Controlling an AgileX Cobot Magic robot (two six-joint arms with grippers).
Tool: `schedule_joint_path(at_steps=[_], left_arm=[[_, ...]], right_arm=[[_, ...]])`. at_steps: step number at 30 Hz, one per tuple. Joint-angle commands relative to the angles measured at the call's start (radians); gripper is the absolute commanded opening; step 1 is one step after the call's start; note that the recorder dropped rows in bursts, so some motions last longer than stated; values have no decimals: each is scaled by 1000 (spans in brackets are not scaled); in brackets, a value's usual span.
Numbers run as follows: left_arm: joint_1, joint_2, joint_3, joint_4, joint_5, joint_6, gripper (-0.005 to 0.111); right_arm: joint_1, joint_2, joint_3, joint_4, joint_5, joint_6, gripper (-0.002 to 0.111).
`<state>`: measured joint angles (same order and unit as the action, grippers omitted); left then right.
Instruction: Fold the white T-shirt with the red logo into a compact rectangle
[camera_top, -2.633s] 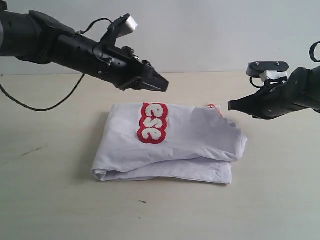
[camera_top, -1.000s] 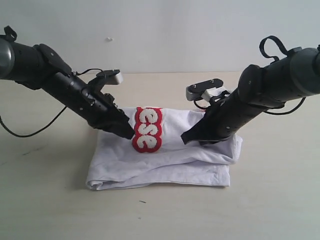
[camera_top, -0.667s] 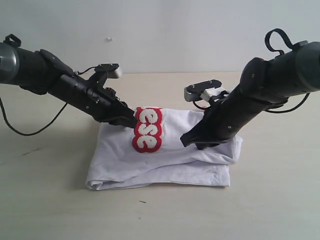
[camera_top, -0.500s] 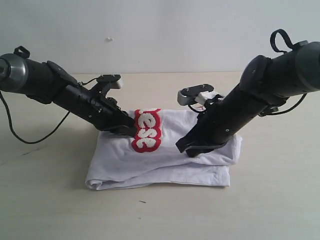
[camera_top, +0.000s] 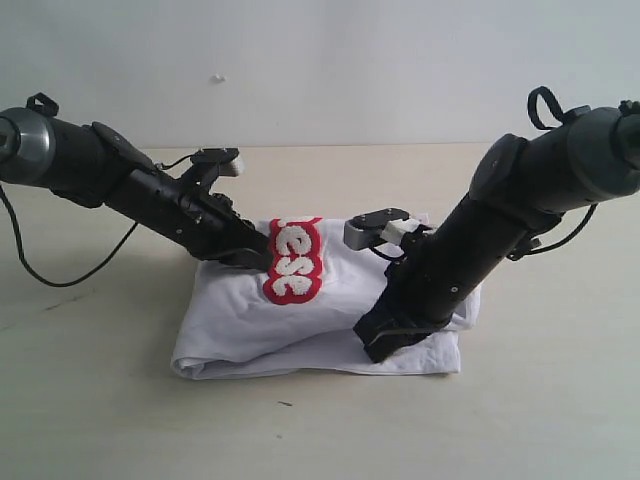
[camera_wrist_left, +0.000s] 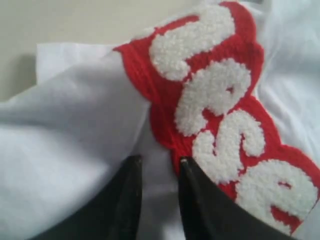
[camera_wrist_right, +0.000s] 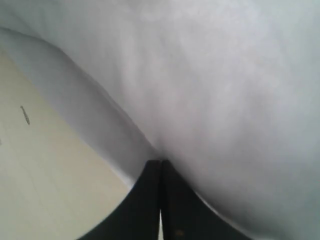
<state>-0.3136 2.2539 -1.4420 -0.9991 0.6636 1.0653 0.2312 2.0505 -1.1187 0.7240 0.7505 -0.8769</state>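
The white T-shirt (camera_top: 320, 300) lies folded into a rough rectangle on the table. Its red logo (camera_top: 295, 260) faces up on the left half, and fuzzy white letters on red fill the left wrist view (camera_wrist_left: 225, 115). My left gripper (camera_top: 262, 256) rests low on the cloth at the logo's left edge. Its fingers (camera_wrist_left: 134, 175) stand a narrow gap apart, with white cloth showing between them (camera_wrist_left: 157, 160). My right gripper (camera_top: 375, 345) presses on the shirt's front right edge with its fingertips (camera_wrist_right: 160, 165) together against the white fold (camera_wrist_right: 210, 100). The neck tag is hidden.
The shirt lies on a bare beige tabletop (camera_top: 120, 400), which also shows beside the shirt's edge in the right wrist view (camera_wrist_right: 45, 175). A black cable (camera_top: 60, 280) trails from the left arm over the table at the left. A pale wall stands behind.
Both arms came down from above onto the shirt. Over the last half second the right gripper slid across the cloth to the front edge. The left gripper stayed by the logo.
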Motion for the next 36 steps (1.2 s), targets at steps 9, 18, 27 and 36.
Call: schedule_joint_path(at_steps=[9, 18, 27, 36], left_arm=[[5, -137, -2, 109, 98, -40, 28], [5, -135, 19, 183, 312, -134, 28], [5, -204, 21, 181, 342, -184, 28], [5, -331, 136, 217, 291, -215, 28]], right_arm=[[1, -143, -5, 51, -111, -37, 0], [1, -30, -5, 53, -160, -35, 0], [1, -101, -5, 19, -111, -8, 0], [1, -257, -5, -321, -252, 374, 0]])
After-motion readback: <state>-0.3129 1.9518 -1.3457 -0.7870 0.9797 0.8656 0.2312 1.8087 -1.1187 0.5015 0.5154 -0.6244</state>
